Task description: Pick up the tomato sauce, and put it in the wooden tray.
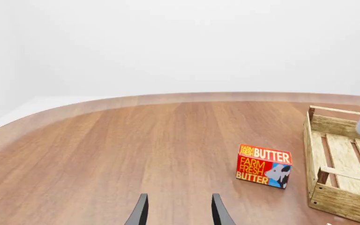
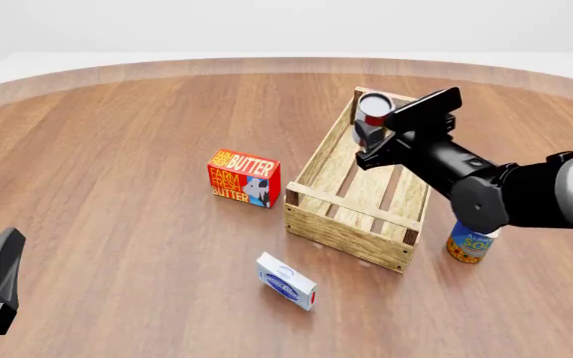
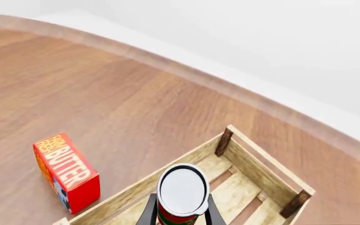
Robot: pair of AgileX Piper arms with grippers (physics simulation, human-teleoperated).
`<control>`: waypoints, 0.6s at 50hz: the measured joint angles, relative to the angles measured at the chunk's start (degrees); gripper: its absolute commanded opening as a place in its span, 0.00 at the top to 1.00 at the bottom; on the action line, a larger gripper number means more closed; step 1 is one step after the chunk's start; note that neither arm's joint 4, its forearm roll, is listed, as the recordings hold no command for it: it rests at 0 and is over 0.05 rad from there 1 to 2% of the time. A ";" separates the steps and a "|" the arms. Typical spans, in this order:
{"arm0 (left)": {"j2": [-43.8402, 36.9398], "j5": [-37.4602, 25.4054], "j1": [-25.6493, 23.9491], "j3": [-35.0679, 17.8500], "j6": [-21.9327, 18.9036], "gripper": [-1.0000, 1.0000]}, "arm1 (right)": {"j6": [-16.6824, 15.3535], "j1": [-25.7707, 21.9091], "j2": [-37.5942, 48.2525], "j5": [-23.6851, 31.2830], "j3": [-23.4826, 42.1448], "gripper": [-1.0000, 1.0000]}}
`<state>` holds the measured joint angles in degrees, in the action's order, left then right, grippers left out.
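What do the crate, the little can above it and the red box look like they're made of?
The wooden tray looks like pale unfinished wood: visible grain, slats, darker corner posts. The tomato sauce seems a metal can, with a smooth silver-white lid and printed label. The butter box looks like printed cardboard, flat-sided with sharp edges.

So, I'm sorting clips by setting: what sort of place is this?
Probably a simulated tabletop test scene, not a real room: a bare round wooden table against blank white, with groceries scattered about, a butter box, a wooden tray, and the right gripper holding the tomato sauce.
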<state>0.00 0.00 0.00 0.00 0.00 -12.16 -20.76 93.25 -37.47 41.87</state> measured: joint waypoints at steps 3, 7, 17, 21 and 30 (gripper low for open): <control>0.00 0.00 0.00 0.00 0.00 0.00 | 0.05 0.14 0.87 -0.02 0.50 1.00; 0.00 0.00 0.00 0.00 0.00 0.00 | 0.12 0.36 1.96 -0.03 1.09 1.00; 0.00 0.00 0.00 0.00 0.00 0.00 | 0.34 0.96 4.31 0.29 2.41 1.00; 0.00 0.00 0.00 0.00 0.00 0.00 | 0.42 1.15 5.02 0.52 2.86 1.00; 0.00 0.00 0.00 0.00 0.00 0.00 | 0.63 1.60 6.72 1.27 3.93 1.00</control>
<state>0.00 0.00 0.00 0.00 0.00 -11.53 -19.16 99.97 -36.20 45.80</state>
